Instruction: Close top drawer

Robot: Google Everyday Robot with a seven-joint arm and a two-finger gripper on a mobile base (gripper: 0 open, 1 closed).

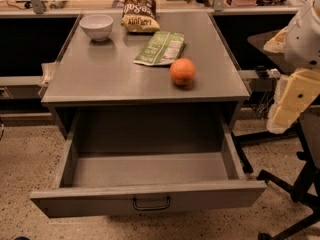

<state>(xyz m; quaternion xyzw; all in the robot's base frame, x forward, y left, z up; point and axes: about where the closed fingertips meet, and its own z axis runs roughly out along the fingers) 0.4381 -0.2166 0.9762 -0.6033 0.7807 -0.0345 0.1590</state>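
The top drawer (100, 202) of a grey metal table (100, 81) stands pulled far out toward the camera, its inside bare, its dark handle (151, 204) at the middle of the front panel. The panel's lower edge is fully in the frame, and a band of floor shows below it.

On the tabletop sit a white bowl (96, 26) at the back left, a chip bag (139, 12) beside it, a green packet (161, 48) lying flat, and an orange (182, 71) near the front right.

At the right edge, the robot's white arm (310, 34) is partly cropped. Its cream-coloured gripper (289, 106) hangs beside the table's right corner, well apart from the drawer front. It is fully open and has hold of nothing.

Dark chair legs (292, 204), also cropped, stand on the speckled floor (25, 164) below it.
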